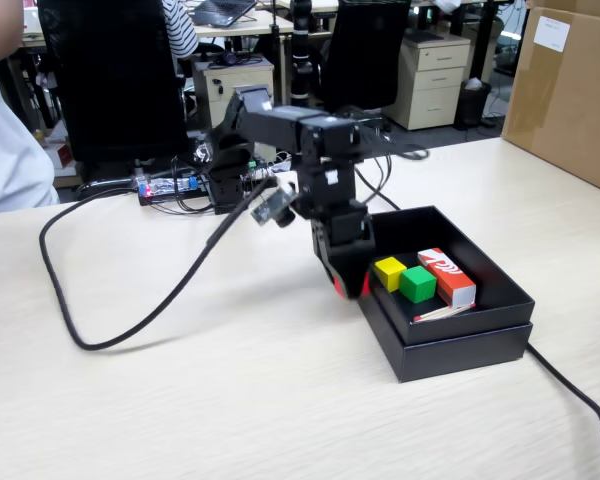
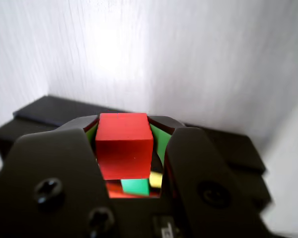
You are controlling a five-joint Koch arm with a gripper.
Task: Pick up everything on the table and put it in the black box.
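A red cube, equal on every side and so with no long axis, sits squarely pinched between the jaws of the gripper, one flat face turned to the wrist camera. The arm reaches down beside the left wall of the black box on the table. Inside lie a yellow cube, a green cube and a red-and-white carton.

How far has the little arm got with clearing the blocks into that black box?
Nearly finished. The yellow cube and green cube already sit in the black box. The gripper holds the red cube at the box's edge. What remains is dropping it in; no other cubes show on the table.
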